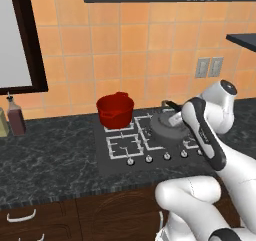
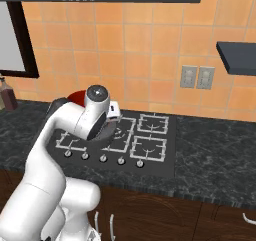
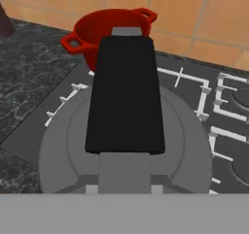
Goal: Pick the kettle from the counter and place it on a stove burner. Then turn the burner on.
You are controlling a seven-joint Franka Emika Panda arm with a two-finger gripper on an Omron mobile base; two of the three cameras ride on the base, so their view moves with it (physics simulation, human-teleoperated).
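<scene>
As it hangs above the stove just right of the red pot (image 1: 115, 110), kettle (image 1: 165, 126) looks not yet placed | gripper over its handle, holding it | next: move it over a burner, lower it onto the grate

red pot (image 1: 115, 110) on stove rear-left | bottles (image 1: 15, 116) left | wall outlets (image 2: 197, 77)

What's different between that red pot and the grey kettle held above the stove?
The red pot is bright red and open-topped, with two small side handles; the kettle is dark grey, closed by a lid, with one broad black handle arching over it. The pot looks taller and straight-walled, the kettle squat and rounded. The pot stands free at the stove's back left; the robot's arm reaches over the kettle. Only the pot sits on the stove's grates.
</scene>
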